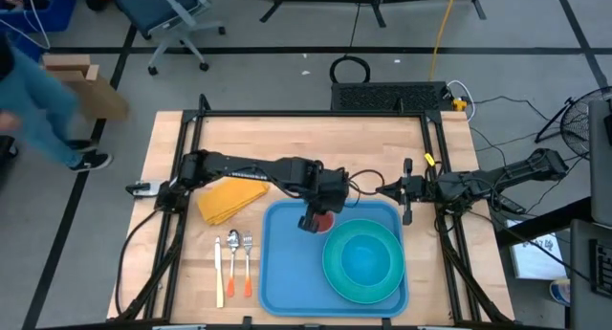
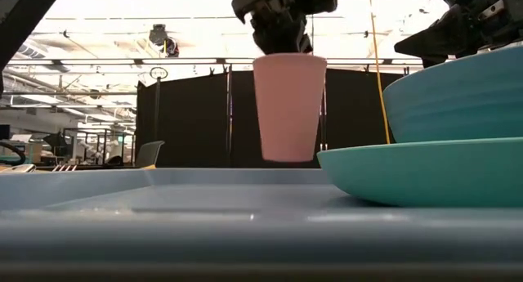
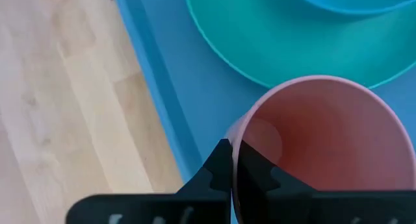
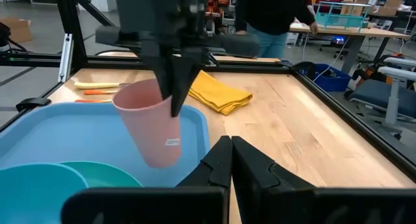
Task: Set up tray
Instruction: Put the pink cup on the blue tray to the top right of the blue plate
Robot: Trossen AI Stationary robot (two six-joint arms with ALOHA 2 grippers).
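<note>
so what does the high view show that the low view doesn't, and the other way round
Only the high view shows the yellow cloth and the spoon, fork and orange-handled knives on the wooden table. Only the low view shows that the pink plastic cup hangs above the tray floor, not touching it, with dark partitions behind. Both show the sky-blue plastic tray, the teal round plate, the blue bowl on it, the left gripper gripping the cup, and the right gripper waiting off the tray's far right corner.
</note>
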